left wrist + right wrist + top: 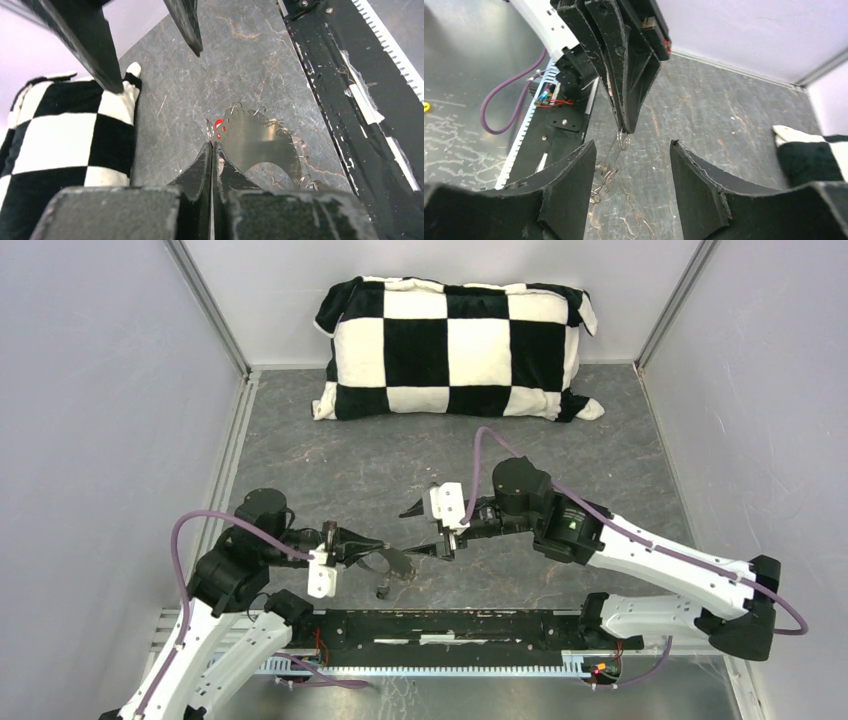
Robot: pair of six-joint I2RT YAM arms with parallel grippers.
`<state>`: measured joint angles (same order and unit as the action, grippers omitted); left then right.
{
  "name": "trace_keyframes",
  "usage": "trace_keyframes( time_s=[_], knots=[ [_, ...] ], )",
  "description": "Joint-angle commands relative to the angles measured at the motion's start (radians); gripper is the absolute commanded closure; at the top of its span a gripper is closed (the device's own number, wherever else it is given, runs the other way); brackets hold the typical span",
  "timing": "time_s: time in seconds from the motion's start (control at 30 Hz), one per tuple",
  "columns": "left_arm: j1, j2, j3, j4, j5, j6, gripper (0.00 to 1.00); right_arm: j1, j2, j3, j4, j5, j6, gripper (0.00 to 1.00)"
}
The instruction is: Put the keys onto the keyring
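Keyring [256,136] hangs pinched between tips of left claw [211,148].

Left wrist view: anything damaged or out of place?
Yes. The white tape on the black base plate is torn and frayed along its edges. A checkered pillow lies on the table, which is odd for a key job.

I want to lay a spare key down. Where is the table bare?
Bare: grey marbled table between the black-and-white checked pillow and the open right gripper, and along the right wall. Crowded: near the black base rail, where the left gripper holds the wire keyring.
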<state>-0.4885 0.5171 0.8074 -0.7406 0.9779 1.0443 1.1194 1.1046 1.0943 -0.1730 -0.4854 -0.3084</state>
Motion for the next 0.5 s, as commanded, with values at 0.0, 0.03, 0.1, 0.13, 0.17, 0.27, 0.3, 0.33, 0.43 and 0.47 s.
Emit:
trace_keyframes(
  time_s=[0.0, 0.03, 0.1, 0.13, 0.17, 0.27, 0.3, 0.33, 0.43, 0.47],
  knots=[
    [0.004, 0.006, 0.054, -0.083, 0.068, 0.225, 0.98, 0.006, 0.059, 0.014, 0.051, -0.114, -0.038, 0.38],
    [0.003, 0.007, 0.052, -0.083, 0.071, 0.224, 0.98, 0.006, 0.069, 0.019, 0.051, -0.129, -0.038, 0.39],
    [0.004, 0.011, 0.052, -0.084, 0.075, 0.207, 0.98, 0.006, 0.086, 0.022, 0.058, -0.142, -0.034, 0.39],
    [0.004, 0.016, 0.055, -0.084, 0.076, 0.189, 0.98, 0.005, 0.090, 0.020, 0.063, -0.141, -0.032, 0.39],
    [0.004, 0.022, 0.058, -0.083, 0.080, 0.160, 0.98, 0.005, 0.095, 0.019, 0.069, -0.137, -0.031, 0.39],
    [0.004, 0.039, 0.070, -0.063, 0.085, 0.065, 0.98, 0.008, 0.100, 0.016, 0.077, -0.124, -0.030, 0.40],
    [0.004, 0.041, 0.070, -0.062, 0.089, 0.054, 0.98, 0.010, 0.101, 0.015, 0.078, -0.117, -0.029, 0.41],
    [0.004, 0.041, 0.070, -0.046, 0.089, 0.029, 0.98, 0.011, 0.103, 0.016, 0.078, -0.113, -0.029, 0.42],
    [0.004, 0.042, 0.066, 0.020, 0.083, -0.083, 0.98, 0.015, 0.115, 0.024, 0.065, -0.110, -0.033, 0.44],
    [0.004, 0.044, 0.067, 0.026, 0.084, -0.093, 0.98, 0.017, 0.120, 0.031, 0.055, -0.103, -0.036, 0.45]
  ],
)
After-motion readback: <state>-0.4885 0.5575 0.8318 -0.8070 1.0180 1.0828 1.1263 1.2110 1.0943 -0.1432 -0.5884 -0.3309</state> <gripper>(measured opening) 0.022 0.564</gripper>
